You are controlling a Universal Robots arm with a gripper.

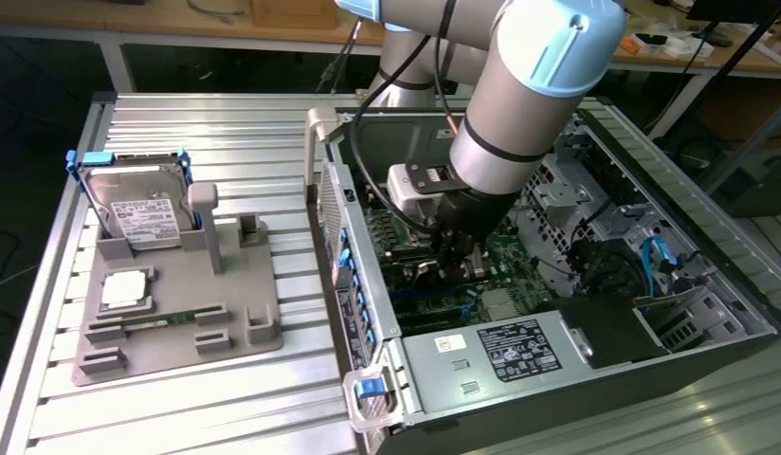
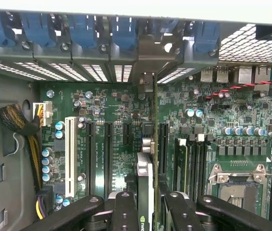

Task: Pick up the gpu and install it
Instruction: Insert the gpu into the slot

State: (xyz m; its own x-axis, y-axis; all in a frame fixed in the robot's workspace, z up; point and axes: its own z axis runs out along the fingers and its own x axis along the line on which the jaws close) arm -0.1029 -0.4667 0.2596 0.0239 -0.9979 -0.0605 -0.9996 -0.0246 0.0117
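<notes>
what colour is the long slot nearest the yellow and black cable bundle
White; the slot shows best in the wrist view.

The motherboard (image 2: 117, 110) is green, with one white slot (image 2: 70, 156) among black ones. The gpu (image 2: 145, 180) is dark and silvery, the hand (image 2: 148, 207) black, the clips (image 2: 83, 26) blue. At nine o'clock of the black case (image 1: 644, 398), a grey tray (image 1: 175, 332) lies on the ribbed silver bench (image 1: 213, 123).

Exterior view. Ribbed aluminium table (image 1: 175, 123), brightly and evenly lit. At 12 o'clock, a wooden bench (image 1: 163, 21) runs across behind it on a white frame leg (image 1: 117, 64). At 9 o'clock, dark floor (image 1: 18, 190) beside the table.
</notes>
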